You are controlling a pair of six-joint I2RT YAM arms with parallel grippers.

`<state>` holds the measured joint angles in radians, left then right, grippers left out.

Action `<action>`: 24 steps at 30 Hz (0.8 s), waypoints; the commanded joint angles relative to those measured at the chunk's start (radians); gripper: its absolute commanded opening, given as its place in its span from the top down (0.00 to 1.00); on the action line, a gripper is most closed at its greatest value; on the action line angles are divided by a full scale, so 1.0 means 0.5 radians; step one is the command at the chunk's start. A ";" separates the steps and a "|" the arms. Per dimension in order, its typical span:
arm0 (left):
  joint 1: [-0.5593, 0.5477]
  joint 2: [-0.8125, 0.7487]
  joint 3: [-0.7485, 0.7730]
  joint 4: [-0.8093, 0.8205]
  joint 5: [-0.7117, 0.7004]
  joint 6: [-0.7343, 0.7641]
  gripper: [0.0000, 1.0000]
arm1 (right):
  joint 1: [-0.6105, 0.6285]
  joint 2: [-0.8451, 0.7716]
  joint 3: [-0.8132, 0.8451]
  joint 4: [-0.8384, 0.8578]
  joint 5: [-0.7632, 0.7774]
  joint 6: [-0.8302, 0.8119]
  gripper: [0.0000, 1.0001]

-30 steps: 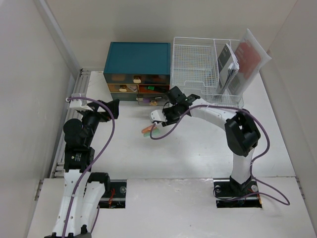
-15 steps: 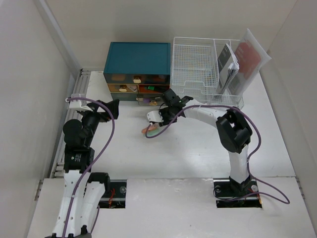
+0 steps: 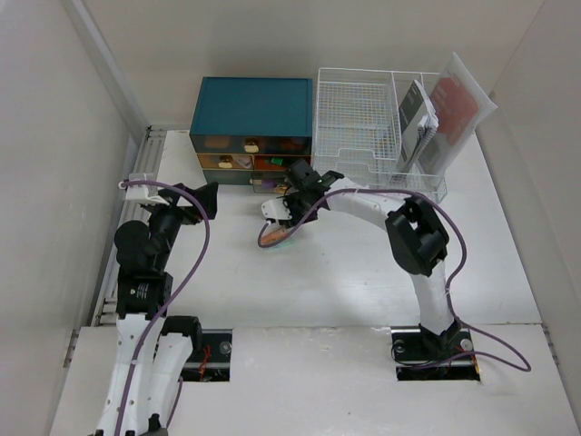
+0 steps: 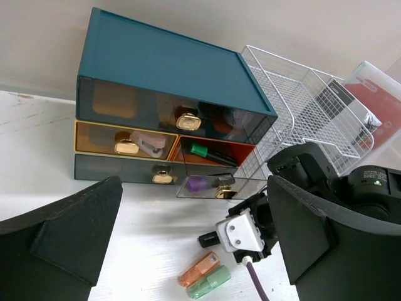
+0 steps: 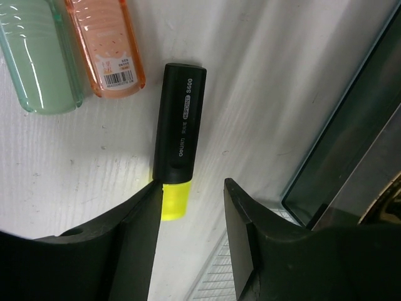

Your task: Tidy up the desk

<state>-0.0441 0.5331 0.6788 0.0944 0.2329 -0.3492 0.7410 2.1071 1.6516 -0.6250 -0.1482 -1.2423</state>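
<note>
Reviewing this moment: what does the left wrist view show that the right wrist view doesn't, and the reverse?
Only left wrist: the teal top of the drawer box. Only right wrist: the yellow end of the black highlighter beside the right arm's open fingers, and the barcode on the orange case. Both: highlighter, orange case and green case lying on the white desk.

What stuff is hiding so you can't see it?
Right wrist view: the tip of the black-capped yellow highlighter goes partly behind a black gripper finger; the green plastic case and orange plastic case are cut by the top edge.
Left wrist view: tinted fronts of the teal drawer box blur what's inside.
</note>
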 commanded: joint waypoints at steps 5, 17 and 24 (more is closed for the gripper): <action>-0.007 -0.057 0.001 0.121 0.031 0.005 0.00 | 0.012 0.063 0.160 -0.180 0.011 -0.059 0.49; -0.007 -0.075 0.001 0.139 0.031 0.005 0.00 | 0.012 0.164 0.219 -0.256 0.011 -0.077 0.47; -0.007 -0.075 0.001 0.139 0.031 0.005 0.00 | 0.012 0.228 0.280 -0.330 0.033 -0.077 0.47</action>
<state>-0.0441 0.5068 0.6788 0.1020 0.2333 -0.3492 0.7410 2.2005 1.7489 -0.7498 -0.1314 -1.2682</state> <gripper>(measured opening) 0.997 0.531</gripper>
